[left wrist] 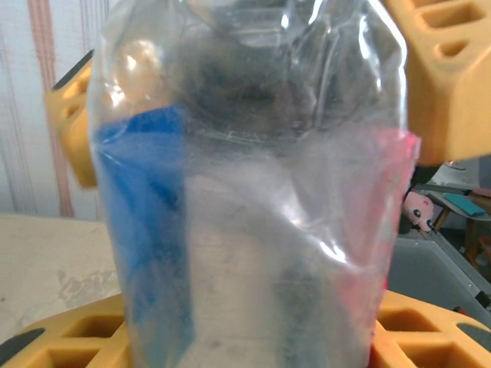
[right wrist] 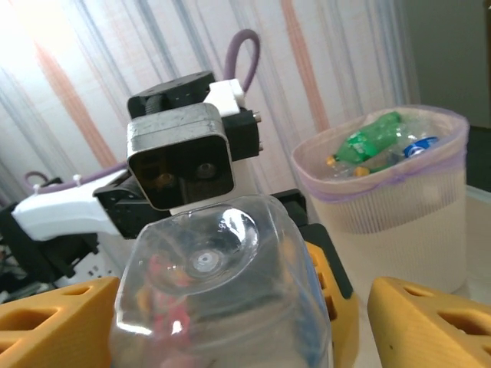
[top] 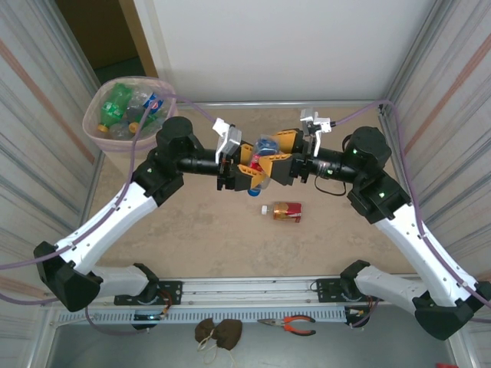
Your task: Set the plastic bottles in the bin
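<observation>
A clear plastic bottle (top: 265,146) with a blue and red label hangs in mid-air over the table's middle, between both grippers. My left gripper (top: 247,170) is shut on it, its yellow fingers (left wrist: 54,346) pressed to the bottle's (left wrist: 253,230) sides. My right gripper (top: 279,158) stands open around the same bottle (right wrist: 222,291), with a gap at its right finger (right wrist: 430,322). A second bottle (top: 285,211), red-labelled, lies on the table just in front. The pale pink bin (top: 92,126) stands at the far left corner (right wrist: 399,222) with several bottles (top: 119,103) inside.
Striped enclosure walls close in on both sides and a white panel stands at the back. Orange-handled pliers (top: 295,325) and a brown lump (top: 219,331) lie on the ledge in front of the arm bases.
</observation>
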`<state>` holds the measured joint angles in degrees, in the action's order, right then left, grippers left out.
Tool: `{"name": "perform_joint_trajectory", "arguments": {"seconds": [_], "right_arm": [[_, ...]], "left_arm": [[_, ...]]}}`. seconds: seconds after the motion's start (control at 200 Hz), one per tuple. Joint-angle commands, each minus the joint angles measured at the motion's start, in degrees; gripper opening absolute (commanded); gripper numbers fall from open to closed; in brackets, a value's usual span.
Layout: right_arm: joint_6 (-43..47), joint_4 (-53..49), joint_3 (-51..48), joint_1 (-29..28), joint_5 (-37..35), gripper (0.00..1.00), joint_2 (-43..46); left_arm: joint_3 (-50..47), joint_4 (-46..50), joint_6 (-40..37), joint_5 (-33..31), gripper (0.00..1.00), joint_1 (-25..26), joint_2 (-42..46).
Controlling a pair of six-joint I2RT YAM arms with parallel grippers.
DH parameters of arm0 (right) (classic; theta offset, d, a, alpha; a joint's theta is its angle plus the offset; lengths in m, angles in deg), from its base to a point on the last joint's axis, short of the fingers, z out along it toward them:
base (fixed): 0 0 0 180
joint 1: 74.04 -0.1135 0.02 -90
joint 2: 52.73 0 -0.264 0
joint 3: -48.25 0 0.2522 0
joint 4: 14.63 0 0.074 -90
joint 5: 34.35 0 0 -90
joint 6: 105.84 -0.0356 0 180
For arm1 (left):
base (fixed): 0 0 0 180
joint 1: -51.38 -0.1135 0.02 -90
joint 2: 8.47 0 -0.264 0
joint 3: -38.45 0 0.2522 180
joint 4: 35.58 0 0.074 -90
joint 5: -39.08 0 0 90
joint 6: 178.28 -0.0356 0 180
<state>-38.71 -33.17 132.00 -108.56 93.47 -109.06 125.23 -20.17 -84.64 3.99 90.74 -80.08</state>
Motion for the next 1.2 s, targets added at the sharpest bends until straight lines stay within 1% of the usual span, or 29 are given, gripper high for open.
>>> {"name": "perform_joint_trajectory", "arguments": {"seconds": [0.0, 0.125, 0.271, 0.361, 0.446, 0.511, 0.561, 0.661, 0.696, 0.726, 0.807, 0.897, 0.947, 1.027, 1.132, 1.192], "right_arm": [[4.1, -3.7, 3.3, 0.3, -5.9, 0.84, 3.1], [7.3, -7.7, 4.7, 1.9, -9.3, 0.85, 4.7], [9.5, -10.4, 5.8, 4.0, -10.6, 0.85, 5.9], [9.6, -10.9, 5.6, 4.8, -10.8, 0.85, 6.3], [9.4, -10.9, 5.4, 4.9, -10.8, 0.85, 6.3], [9.3, -11.0, 5.2, 5.0, -10.8, 0.85, 6.2], [9.2, -11.0, 5.1, 5.0, -10.9, 0.85, 6.1], [9.1, -11.0, 5.0, 5.0, -10.9, 0.84, 5.9], [9.0, -11.0, 5.0, 5.0, -11.0, 0.84, 5.8], [9.0, -11.0, 5.0, 5.0, -11.0, 0.84, 5.7], [8.8, -11.0, 4.9, 5.0, -11.0, 0.84, 5.6], [8.5, -11.0, 4.7, 5.0, -11.0, 0.82, 5.5], [8.4, -10.9, 4.5, 5.0, -11.1, 0.82, 5.4], [8.1, -11.0, 4.3, 5.0, -11.3, 0.81, 5.3], [7.9, -10.9, 4.3, 5.0, -11.5, 0.81, 5.1], [7.9, -10.9, 4.1, 5.0, -11.4, 0.81, 5.0]], "left_arm": [[3.9, 6.9, -3.7, -5.5, 0.51, -0.9, 3.4], [6.5, 13.0, -3.0, -14.3, 0.51, -4.0, 5.2], [11.1, 19.6, -0.4, -21.3, 0.5, -10.6, 6.2], [13.0, 21.4, 3.9, -23.5, 0.51, -16.4, 6.7], [12.9, 20.8, 10.5, -24.2, 0.51, -23.5, 7.2], [12.9, 20.5, 13.7, -24.3, 0.49, -28.4, 7.2], [13.4, 21.3, 15.0, -25.5, 0.49, -31.4, 7.0], [15.0, 22.3, 17.3, -28.4, 0.5, -35.5, 6.1], [15.4, 22.3, 18.5, -30.2, 0.53, -36.5, 5.8], [15.7, 22.0, 19.7, -32.2, 0.53, -37.1, 5.6], [15.4, 20.6, 23.0, -39.8, 0.53, -37.7, 5.2], [14.7, 19.1, 28.5, -49.1, 0.5, -37.7, 4.5], [15.4, 19.7, 31.6, -53.4, 0.49, -37.8, 3.5], [17.7, 22.5, 37.1, -59.2, 0.5, -37.8, 0.9], [22.4, 26.9, 44.7, -62.5, 0.49, -38.6, -3.5], [24.2, 29.4, 50.6, -63.3, 0.49, -39.2, -6.0]]}}
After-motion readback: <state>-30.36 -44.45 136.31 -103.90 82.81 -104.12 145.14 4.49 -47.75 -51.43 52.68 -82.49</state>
